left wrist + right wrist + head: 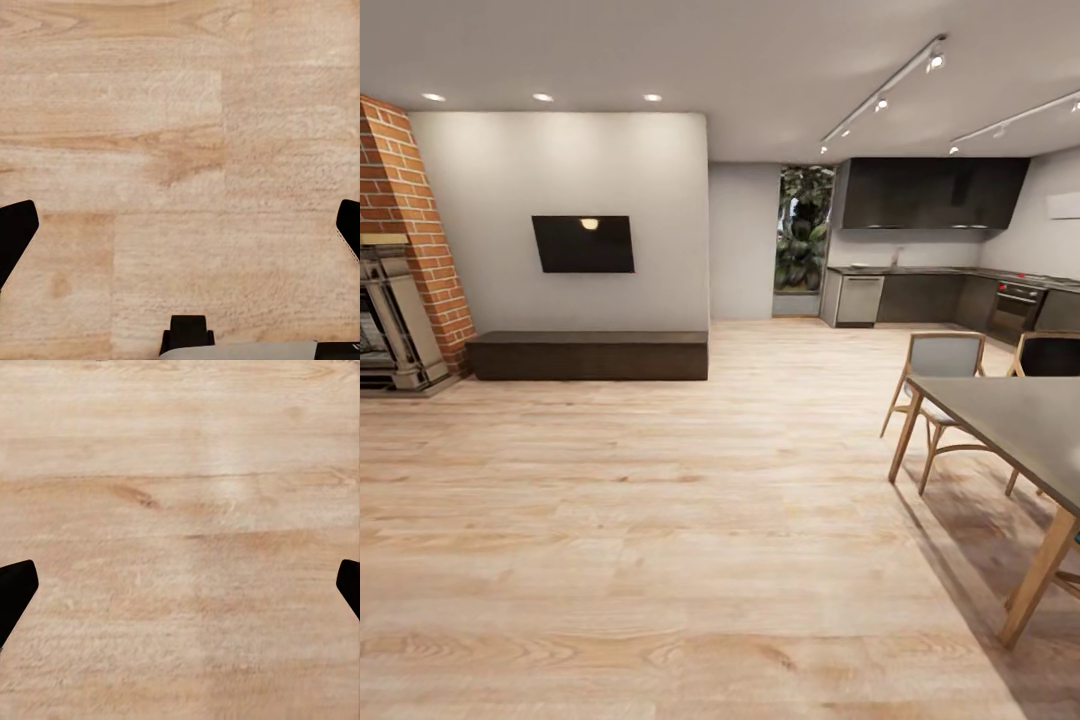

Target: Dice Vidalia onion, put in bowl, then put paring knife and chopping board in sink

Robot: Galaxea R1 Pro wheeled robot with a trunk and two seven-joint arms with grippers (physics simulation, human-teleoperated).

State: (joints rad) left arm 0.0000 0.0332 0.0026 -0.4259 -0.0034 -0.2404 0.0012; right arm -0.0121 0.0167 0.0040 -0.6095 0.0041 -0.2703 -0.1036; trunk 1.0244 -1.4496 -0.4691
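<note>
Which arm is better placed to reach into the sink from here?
Neither yet. The kitchen is far across the floor, ahead to the right. Left pincer and right pincer both hang open, empty, over bare floor. Drive closer first.

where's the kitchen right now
In the head view the kitchen lies far off at the back right, across the wood floor, beyond the dining table and right of the plant-filled window.
</note>
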